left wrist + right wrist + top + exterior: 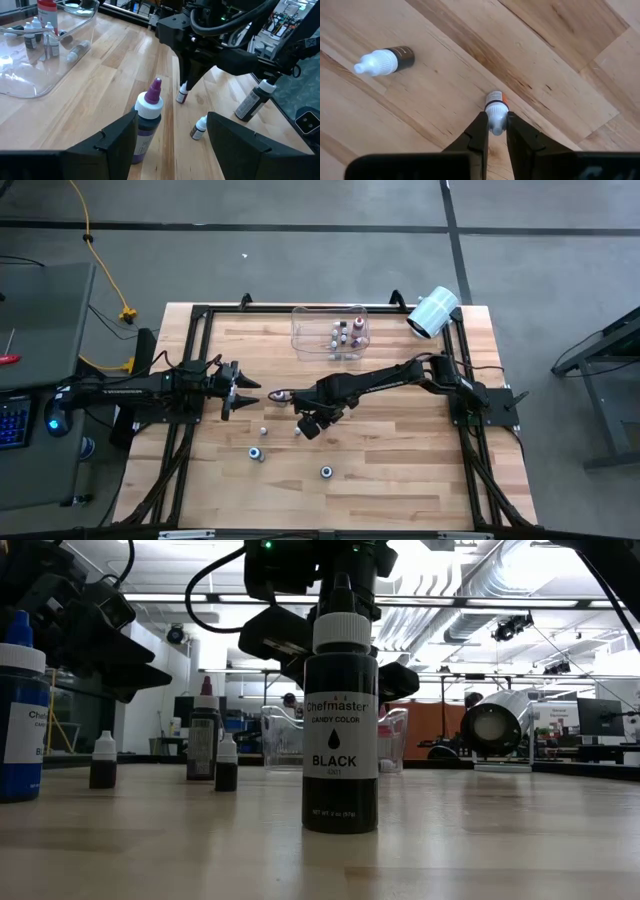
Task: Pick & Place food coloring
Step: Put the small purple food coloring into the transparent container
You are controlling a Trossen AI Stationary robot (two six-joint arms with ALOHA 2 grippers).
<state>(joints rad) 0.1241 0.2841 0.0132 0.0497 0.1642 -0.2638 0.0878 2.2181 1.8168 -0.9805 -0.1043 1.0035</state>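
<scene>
While its two dark fingers (479,134) press in on either side of a white cap, the right gripper (495,131) pinches a tiny dropper bottle (495,107) that stands upright on the wooden table (400,470), near its middle. It holds the cap, just above an orange-edged label. Such a bottle looks light and stiff, but the cap is smooth and narrow, so it could slip or tip; a hold lower, at the cap's base or shoulder, would likely be steadier.

Just beside it stands a second small bottle (385,61) upright, dark-bodied with a whitish cap. Farther off stand a purple-tipped bottle (146,125), a tall black Chefmaster bottle (341,720) and a blue one (20,715). Toward the table's far edge, the clear plastic bin (330,332) already holds several bottles, and a white paper roll (433,312) lies by the far right corner.

The left gripper (170,145) waits with fingers spread, over the table's left side, facing the purple-tipped bottle.
</scene>
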